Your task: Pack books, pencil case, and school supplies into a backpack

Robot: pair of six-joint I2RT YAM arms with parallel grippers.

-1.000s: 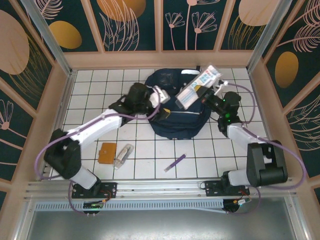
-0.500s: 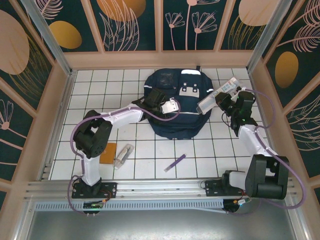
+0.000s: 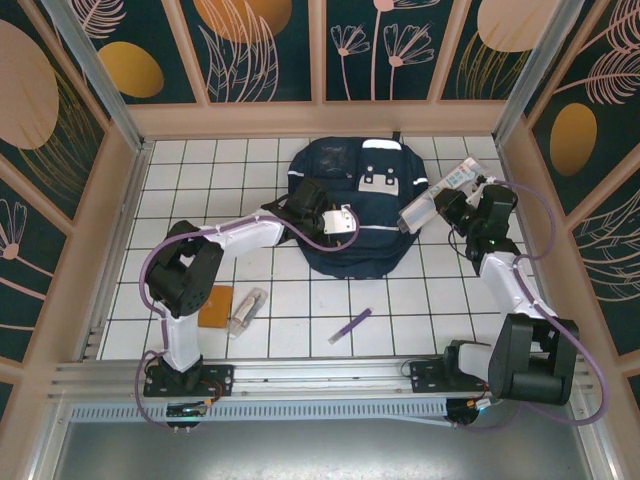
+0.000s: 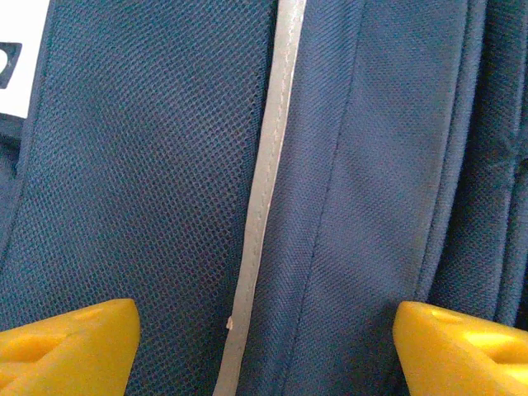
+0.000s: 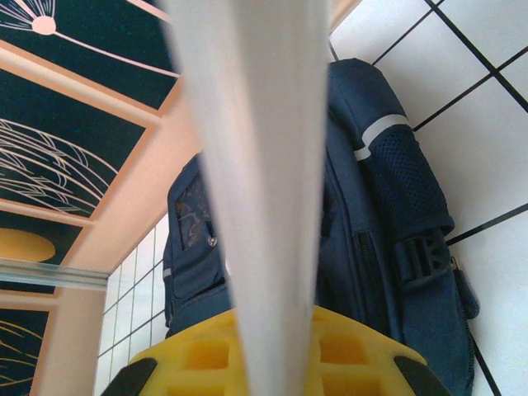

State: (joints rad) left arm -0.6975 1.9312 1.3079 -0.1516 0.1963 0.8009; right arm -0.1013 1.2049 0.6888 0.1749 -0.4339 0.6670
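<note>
The navy backpack lies flat in the middle of the tiled table. My left gripper hovers over its front, open. In the left wrist view the yellow fingers stand wide apart over the mesh and a pale stripe. My right gripper is at the backpack's right side, shut on the long clear flat pack, which the right wrist view shows edge-on as a pale strip. An orange-brown book, a small clear packet and a purple pen lie near the front.
Peach walls close in the table at the back and both sides. A metal rail runs along the near edge by the arm bases. White tiles lie bare at the back left.
The left arm swung from the backpack's left onto its front and its jaws widened. The right gripper carried the clear pack from above the backpack down to its right side.
</note>
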